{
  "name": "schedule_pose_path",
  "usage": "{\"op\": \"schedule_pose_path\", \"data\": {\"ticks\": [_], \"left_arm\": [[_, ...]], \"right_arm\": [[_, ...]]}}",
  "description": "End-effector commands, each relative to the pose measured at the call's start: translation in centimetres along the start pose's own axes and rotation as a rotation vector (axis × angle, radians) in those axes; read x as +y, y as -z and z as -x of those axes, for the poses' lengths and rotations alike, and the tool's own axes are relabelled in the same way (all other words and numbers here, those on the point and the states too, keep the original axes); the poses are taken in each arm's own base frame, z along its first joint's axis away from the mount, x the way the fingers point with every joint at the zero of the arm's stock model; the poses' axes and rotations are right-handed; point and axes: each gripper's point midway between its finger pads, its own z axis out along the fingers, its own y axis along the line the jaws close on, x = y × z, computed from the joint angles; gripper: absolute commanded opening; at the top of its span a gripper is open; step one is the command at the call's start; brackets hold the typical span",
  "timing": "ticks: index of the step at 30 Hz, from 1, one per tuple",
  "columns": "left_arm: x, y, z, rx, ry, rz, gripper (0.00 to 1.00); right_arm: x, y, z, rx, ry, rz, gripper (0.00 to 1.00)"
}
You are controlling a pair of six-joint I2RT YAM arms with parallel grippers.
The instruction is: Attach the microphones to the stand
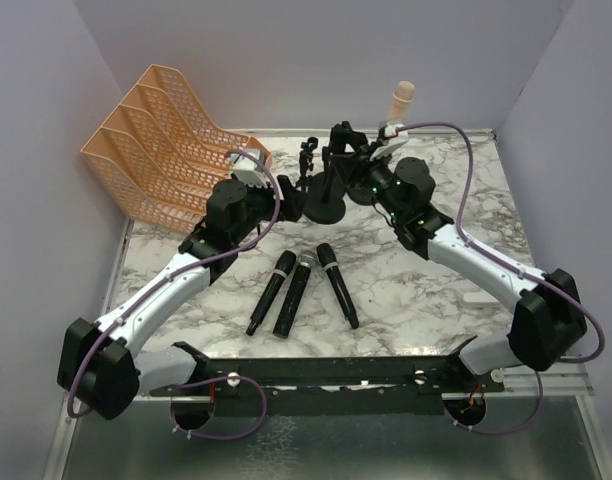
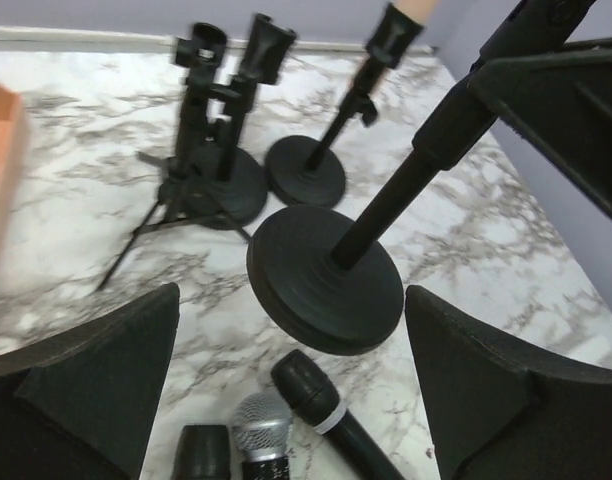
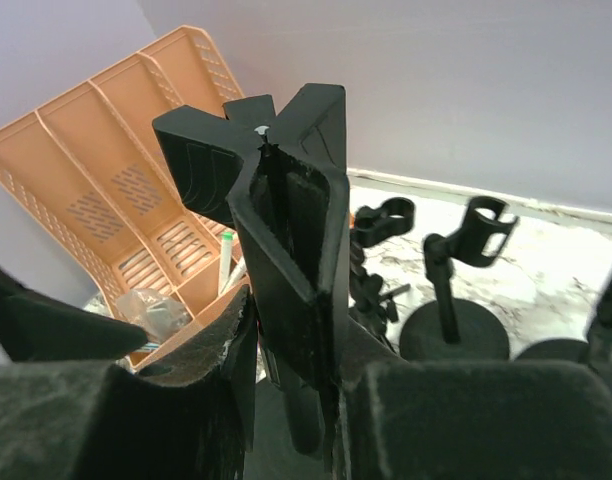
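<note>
Three microphones lie side by side on the marble table: a black one (image 1: 269, 292), one with a silver mesh head (image 1: 294, 293) and another black one (image 1: 338, 285). The pale pink microphone (image 1: 400, 100) stands upright in a stand at the back. A round-base stand (image 1: 326, 206) is held tilted above mid-table. My right gripper (image 1: 358, 160) is shut on its black clip holder (image 3: 286, 190) at the top. My left gripper (image 1: 289, 200) is open and empty beside the stand's base (image 2: 326, 280); the three microphone heads, silver one (image 2: 263, 425) in the middle, show below it.
An orange file tray (image 1: 166, 140) stands at the back left, holding a pen and a plastic bag (image 3: 151, 310). A small tripod stand (image 2: 201, 150) and another round-base stand (image 2: 306, 172) stand behind the gripped one. Pale walls enclose the table.
</note>
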Motion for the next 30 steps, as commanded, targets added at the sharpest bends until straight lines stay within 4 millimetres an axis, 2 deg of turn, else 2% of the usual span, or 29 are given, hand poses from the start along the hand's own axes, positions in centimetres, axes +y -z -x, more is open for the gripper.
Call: {"op": "schedule_pose_path", "data": {"ticks": [1, 6, 11, 16, 22, 24, 25, 28, 30], "left_arm": [[-6.4, -2.0, 0.6, 0.011, -0.008, -0.339, 0.91], [-11.1, -4.0, -2.6, 0.120, -0.112, -0.548, 0.83], [-15.0, -3.4, -5.6, 0.165, -0.194, -0.733, 0.70], [-15.2, -2.7, -7.7, 0.208, -0.202, -0.771, 0.48], [-15.8, -1.5, -8.2, 0.217, -0.209, -0.835, 0.26], [-15.9, -1.4, -8.4, 0.223, -0.209, -0.851, 0.11], [-16.0, -1.4, -8.3, 0.224, -0.208, -0.854, 0.07], [-16.0, -1.4, -8.2, 0.221, -0.207, -0.855, 0.05], [-16.2, -1.5, -7.8, 0.214, -0.198, -0.851, 0.02]], "right_arm": [[0.4, 3.3, 3.2, -0.027, -0.048, 0.040, 0.01], [0.3, 6.6, 3.5, 0.021, -0.044, 0.031, 0.01], [0.9, 9.3, 3.1, 0.056, -0.119, 0.042, 0.01], [1.7, 10.8, 3.3, 0.058, -0.170, 0.072, 0.01], [2.1, 11.5, 3.1, 0.079, -0.192, 0.088, 0.01], [2.2, 11.7, 3.3, 0.079, -0.196, 0.089, 0.01], [2.1, 11.8, 3.3, 0.079, -0.197, 0.086, 0.01], [2.1, 12.0, 3.5, 0.075, -0.195, 0.080, 0.01], [1.8, 11.9, 3.1, 0.084, -0.192, 0.067, 0.05]]}}
